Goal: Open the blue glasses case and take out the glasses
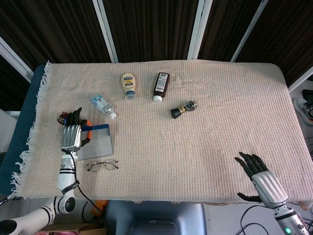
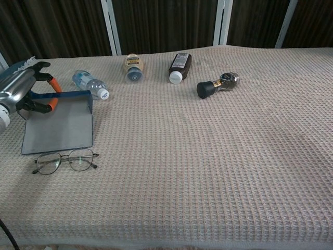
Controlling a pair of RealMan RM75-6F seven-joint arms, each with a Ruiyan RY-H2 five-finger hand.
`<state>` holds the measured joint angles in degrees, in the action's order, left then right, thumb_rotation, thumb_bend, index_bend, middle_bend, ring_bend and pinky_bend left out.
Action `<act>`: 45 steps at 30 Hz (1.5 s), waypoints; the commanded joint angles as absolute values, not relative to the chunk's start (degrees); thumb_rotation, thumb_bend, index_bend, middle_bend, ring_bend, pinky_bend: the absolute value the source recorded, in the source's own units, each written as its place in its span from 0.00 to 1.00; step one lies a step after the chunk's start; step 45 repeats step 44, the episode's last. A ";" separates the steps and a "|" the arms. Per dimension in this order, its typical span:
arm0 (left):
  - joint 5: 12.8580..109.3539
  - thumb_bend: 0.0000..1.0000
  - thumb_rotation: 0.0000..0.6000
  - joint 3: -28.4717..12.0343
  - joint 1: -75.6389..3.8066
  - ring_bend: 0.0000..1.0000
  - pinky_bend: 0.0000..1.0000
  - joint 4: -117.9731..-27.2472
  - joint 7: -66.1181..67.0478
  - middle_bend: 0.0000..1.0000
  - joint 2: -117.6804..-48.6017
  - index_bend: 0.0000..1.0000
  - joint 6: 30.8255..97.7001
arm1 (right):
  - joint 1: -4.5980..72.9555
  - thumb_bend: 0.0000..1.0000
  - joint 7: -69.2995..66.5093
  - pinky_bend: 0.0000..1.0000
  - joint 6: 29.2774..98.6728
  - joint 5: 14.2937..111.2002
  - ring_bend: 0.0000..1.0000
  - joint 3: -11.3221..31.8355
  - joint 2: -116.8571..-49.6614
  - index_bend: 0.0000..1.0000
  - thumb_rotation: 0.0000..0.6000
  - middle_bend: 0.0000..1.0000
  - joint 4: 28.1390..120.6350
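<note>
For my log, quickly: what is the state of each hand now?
Left hand: holding the blue glasses case.
Right hand: open, holding nothing.

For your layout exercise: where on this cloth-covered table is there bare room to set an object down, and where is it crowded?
Bare: the wide cloth between the small dark round-capped bottle and the right hand. Crowded: the left side, where the left hand holds the open blue glasses case, wire-framed glasses beside it, clear water bottle behind.
</note>
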<state>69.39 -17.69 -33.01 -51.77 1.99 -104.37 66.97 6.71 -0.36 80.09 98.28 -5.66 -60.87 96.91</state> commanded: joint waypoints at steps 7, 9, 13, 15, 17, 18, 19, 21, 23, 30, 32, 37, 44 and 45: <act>65.78 0.43 1.00 -16.79 -33.68 0.00 0.00 -53.26 6.58 0.00 -103.27 0.13 60.35 | 6.80 0.19 -0.63 0.00 79.97 98.14 0.00 -5.56 -60.77 0.00 1.00 0.00 96.86; 65.98 0.43 1.00 -16.25 -33.48 0.00 0.00 -54.35 7.31 0.00 -102.56 0.11 60.32 | 6.80 0.19 -0.62 0.00 79.99 98.11 0.00 -5.53 -60.79 0.00 1.00 0.00 96.84; 65.19 0.42 1.00 -15.13 -32.64 0.00 0.00 -59.64 11.12 0.00 -99.25 0.02 59.51 | 6.81 0.19 -0.63 0.00 79.97 98.18 0.00 -5.56 -60.82 0.00 1.00 0.00 96.81; 65.57 0.41 1.00 -14.42 -31.69 0.00 0.00 -64.30 12.46 0.00 -96.51 0.00 60.38 | 6.82 0.19 -0.57 0.00 79.93 98.22 0.00 -5.58 -60.83 0.00 1.00 0.00 96.81; 66.45 0.42 1.00 -13.57 -30.46 0.00 0.00 -69.32 12.37 0.00 -93.34 0.00 61.27 | 6.80 0.19 -0.52 0.00 79.91 98.22 0.00 -5.62 -60.81 0.00 1.00 0.00 96.82; 67.34 0.42 1.00 -13.10 -29.40 0.00 0.00 -73.26 10.87 0.00 -90.92 0.00 61.99 | 6.79 0.19 -0.42 0.00 79.91 98.22 0.00 -5.61 -60.84 0.00 1.00 0.00 96.82; 68.43 0.42 1.00 -12.63 -28.44 0.00 0.00 -76.27 9.15 0.00 -88.96 0.00 62.75 | 6.78 0.19 -0.35 0.00 79.89 98.18 0.00 -5.61 -60.86 0.00 1.00 0.00 96.86; 72.56 0.42 1.00 -10.51 -25.90 0.00 0.00 -81.91 5.75 0.00 -84.14 0.01 65.54 | 6.71 0.19 -0.27 0.00 79.96 98.13 0.00 -5.61 -60.84 0.00 1.00 0.00 96.93; 76.68 0.42 1.00 -7.64 -23.43 0.00 0.00 -85.80 3.13 0.00 -79.70 0.02 67.94 | 6.61 0.19 -0.29 0.00 80.18 98.09 0.00 -5.56 -60.84 0.00 1.00 0.00 96.96; 94.43 0.42 1.00 6.89 -14.67 0.00 0.00 -92.15 -19.15 0.00 -62.94 0.03 75.45 | 6.77 0.19 2.74 0.00 78.65 96.74 0.00 -5.27 -62.12 0.00 1.00 0.00 96.95; 96.81 0.42 1.00 7.92 -11.61 0.00 0.00 -88.28 -19.53 0.00 -63.40 0.03 81.07 | 7.05 0.19 4.23 0.00 77.61 96.12 0.00 -5.14 -62.80 0.00 1.00 0.00 97.09; 96.03 0.42 1.00 5.91 -6.55 0.00 0.00 -82.40 -18.60 0.00 -68.63 0.03 90.25 | 7.20 0.19 6.40 0.00 76.69 95.24 0.00 -4.95 -63.79 0.00 1.00 0.00 97.20; 97.00 0.42 1.00 4.10 -5.51 0.00 0.00 -77.39 -19.68 0.00 -71.01 0.03 94.53 | 7.29 0.19 8.22 0.00 76.00 92.98 0.00 -4.06 -64.50 0.00 1.00 0.00 97.00; 97.00 0.42 1.00 4.10 -5.51 0.00 0.00 -77.39 -19.68 0.00 -71.01 0.03 94.53 | 7.29 0.19 8.22 0.00 76.00 92.98 0.00 -4.06 -64.50 0.00 1.00 0.00 97.00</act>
